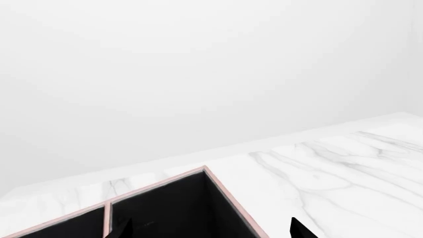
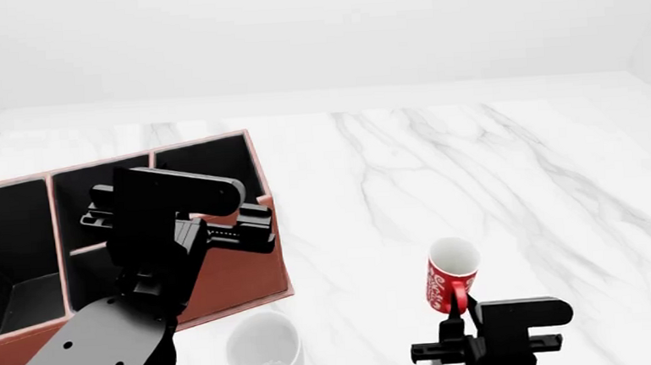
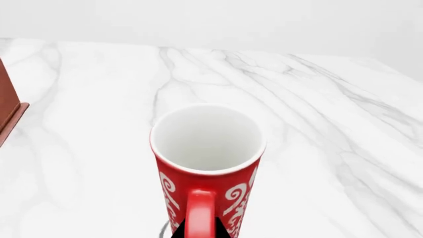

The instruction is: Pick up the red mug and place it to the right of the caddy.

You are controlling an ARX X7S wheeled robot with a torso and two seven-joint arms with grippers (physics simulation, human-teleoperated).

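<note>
White marble with soft grey veining covers the whole table (image 2: 504, 138), glossy and flat, under a plain pale wall. From the head camera, the caddy (image 2: 235, 277) sits at about nine o'clock: a big rectangular box with reddish-brown leather-look walls, thin pinkish rims and matt black linings dividing it into square compartments. The left gripper (image 2: 238, 230), black and blocky on a dark grey arm, hangs over the caddy's near right corner; in the left wrist view only two dark fingertips (image 1: 300, 230) show, well apart, one over a black compartment and one over the marble, with nothing between them.

The red mug (image 2: 452, 278) stands upright at about five o'clock, well apart from the caddy and to its right. It is slim and cylindrical, glossy red with curly white lettering, smooth white inside, its red loop handle turned toward the robot. The right gripper (image 2: 463, 344) sits just behind that handle at the bottom of the view. Its wrist camera looks straight down the handle into the mug's round mouth; whether the fingers have closed on the handle I cannot tell.

A plain white mug (image 2: 264, 349) stands at six o'clock, just beside the caddy's front wall.
</note>
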